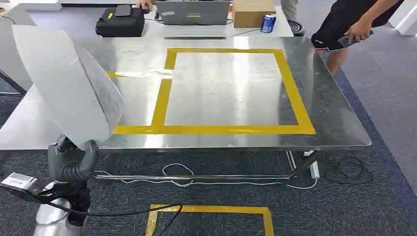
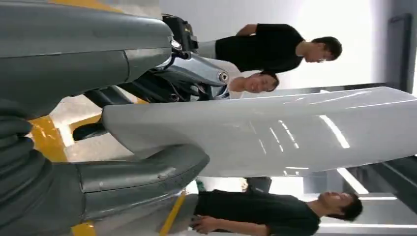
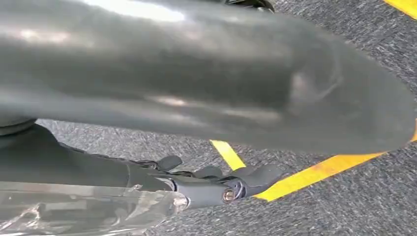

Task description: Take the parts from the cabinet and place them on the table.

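Observation:
A large white curved panel part (image 1: 69, 83) stands upright at the left, over the near left corner of the steel table (image 1: 339, 123). My left hand (image 1: 74, 164) grips its lower edge from below. In the left wrist view the part (image 2: 275, 132) lies between my thumb (image 2: 142, 172) and my darker fingers (image 2: 192, 73). A square of yellow tape (image 1: 231, 129) marks the tabletop, with nothing inside it. My right hand (image 3: 162, 113) hangs over the carpet, its fingers (image 3: 255, 174) apart from the thumb and holding nothing.
A black bag (image 1: 120, 22), a laptop (image 1: 193, 12), a cardboard box (image 1: 252, 12) and a blue can (image 1: 268, 23) sit along the far edge. A person (image 1: 351, 24) stands at the far right corner. Cables (image 1: 177, 174) and floor tape (image 1: 211, 210) lie below.

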